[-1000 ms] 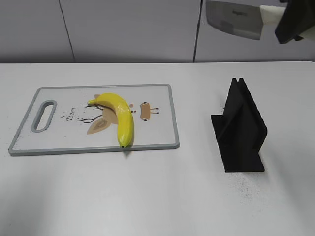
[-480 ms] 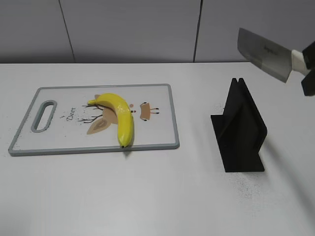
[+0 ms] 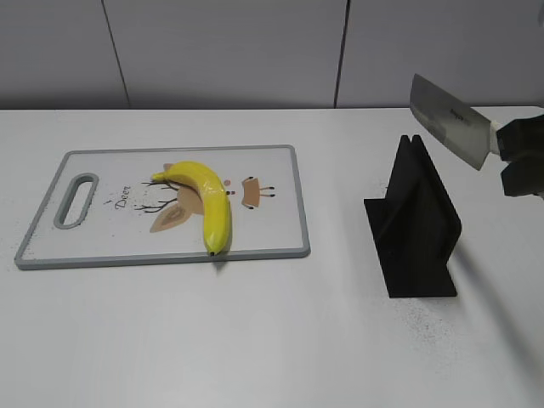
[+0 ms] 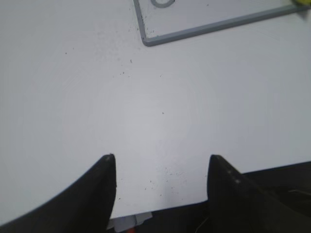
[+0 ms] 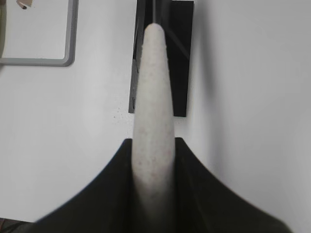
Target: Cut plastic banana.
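The plastic banana (image 3: pixel 207 200) lies whole on the white cutting board (image 3: pixel 272 229) at the left of the table. My right gripper (image 3: pixel 518 157) is shut on the pale handle (image 5: pixel 153 92) of a cleaver knife. Its steel blade (image 3: pixel 449 130) hangs in the air, tilted, just above and right of the black knife stand (image 3: pixel 414 223). In the right wrist view the handle points over the stand (image 5: pixel 180 58). My left gripper (image 4: pixel 160 165) is open and empty over the bare table near the front edge. It does not show in the exterior view.
A corner of the cutting board (image 4: pixel 194 31) shows at the top of the left wrist view. Another corner (image 5: pixel 68 48) shows at the top left of the right wrist view. The white table (image 3: pixel 255 340) ends at a grey wall behind.
My right gripper has come down and to the right with the knife. The blade went from high at the top edge to just above the black stand. The banana has not moved.
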Available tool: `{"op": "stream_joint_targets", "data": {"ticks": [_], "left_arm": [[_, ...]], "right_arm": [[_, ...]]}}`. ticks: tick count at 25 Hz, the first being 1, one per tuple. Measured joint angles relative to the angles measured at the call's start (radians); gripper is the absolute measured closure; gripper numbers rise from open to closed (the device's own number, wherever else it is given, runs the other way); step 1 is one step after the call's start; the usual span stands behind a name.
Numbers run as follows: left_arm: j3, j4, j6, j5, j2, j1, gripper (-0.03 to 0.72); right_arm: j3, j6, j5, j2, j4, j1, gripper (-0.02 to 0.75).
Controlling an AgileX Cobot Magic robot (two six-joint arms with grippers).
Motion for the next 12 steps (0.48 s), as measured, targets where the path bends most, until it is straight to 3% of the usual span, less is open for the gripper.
{"op": "stream_joint_targets", "data": {"ticks": [12], "left_arm": [[0.038,-0.038,-0.001,-0.042,-0.273,0.000,0.111]], "right_arm": [[0.004,0.006,-0.051,0.034,-0.012,0.000,0.547]]}}
